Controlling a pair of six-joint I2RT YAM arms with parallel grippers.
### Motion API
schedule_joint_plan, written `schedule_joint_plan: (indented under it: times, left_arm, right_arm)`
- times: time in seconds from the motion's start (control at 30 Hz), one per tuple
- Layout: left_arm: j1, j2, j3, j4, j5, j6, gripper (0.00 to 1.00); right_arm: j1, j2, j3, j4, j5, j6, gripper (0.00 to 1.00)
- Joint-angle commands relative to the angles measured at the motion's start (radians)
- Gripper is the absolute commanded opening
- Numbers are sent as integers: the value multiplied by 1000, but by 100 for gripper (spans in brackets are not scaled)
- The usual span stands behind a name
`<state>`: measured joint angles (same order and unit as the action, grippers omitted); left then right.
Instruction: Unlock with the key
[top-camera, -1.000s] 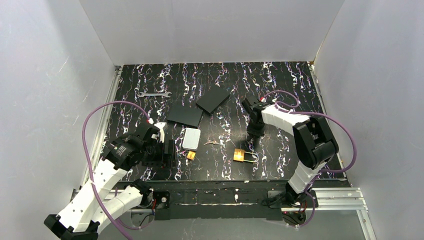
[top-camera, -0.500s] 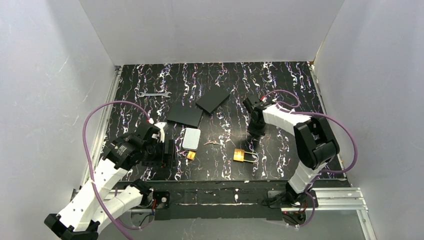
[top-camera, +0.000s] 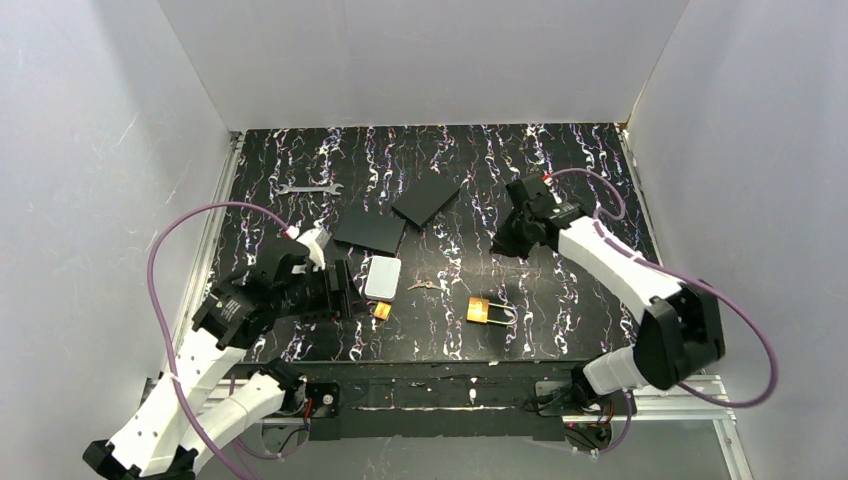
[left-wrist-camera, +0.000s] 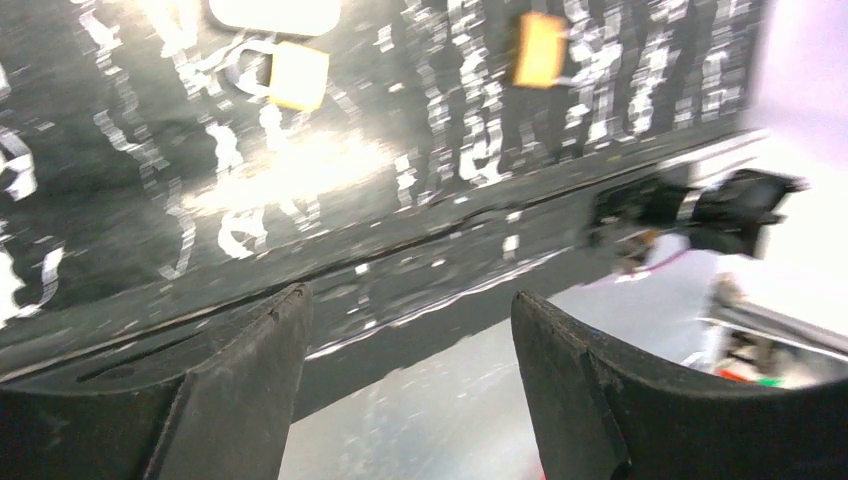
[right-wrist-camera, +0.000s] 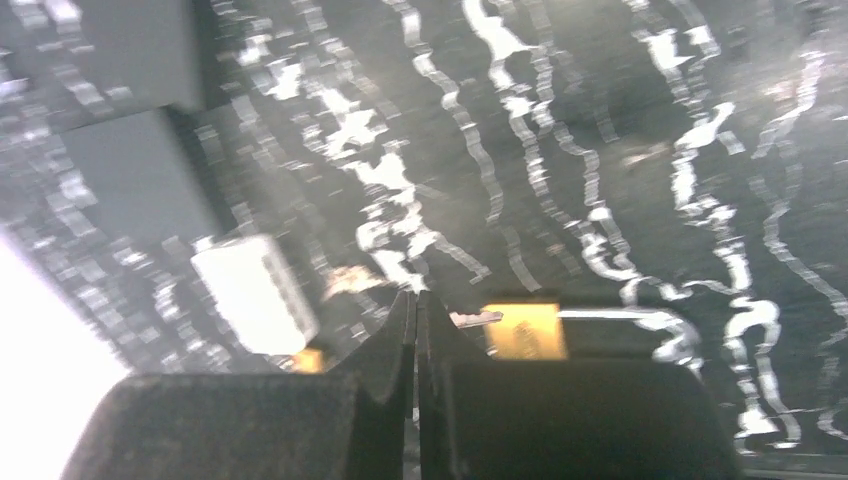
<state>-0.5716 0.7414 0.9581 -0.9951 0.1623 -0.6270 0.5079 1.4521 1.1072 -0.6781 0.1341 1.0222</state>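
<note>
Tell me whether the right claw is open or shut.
Shut. In the wrist view the right claw has its fingers pressed together, no gap.

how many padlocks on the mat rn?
2. A small brass padlock lies at the near edge of the white rounded box; a larger brass padlock with a silver shackle lies to its right. Nothing seems to hide another.

Key (top-camera: 423, 285) lies between case (top-camera: 382, 277) and padlock (top-camera: 482, 311), seemingly touching neither.
</note>
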Motion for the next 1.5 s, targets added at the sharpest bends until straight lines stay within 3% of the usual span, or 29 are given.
schedule_joint_plan:
  times: [0.0,0.2,0.37,0.57,0.73,0.93,1.33,1.47]
  left_arm:
    - [-3,-35,-3,276,127,-197,70]
    - [-4,-91,-114,754,138,-446,71]
    - [-4,-66,-134,1031,6,-491,64]
    - [-5,73,31,964,40,-183,61]
    - [-11,75,45,1024,31,-40,60]
    - [-20,46,26,1037,68,135,60]
    - [-20,-17,-78,1040,57,271,54]
    - [-20,-11,-96,1064,64,328,57]
  right_arm:
    - [9,-133,20,167,-185,161,1]
    - [38,-239,31,418,-297,395,1]
    - [128,-230,232,129,-180,645,1]
    - [270,-106,501,-172,-57,837,1]
    - [377,17,703,-332,16,901,1]
    - [444,69,732,-304,60,927,1]
    - [455,113,828,-346,96,984,1]
    - [455,137,882,-367,102,996,1]
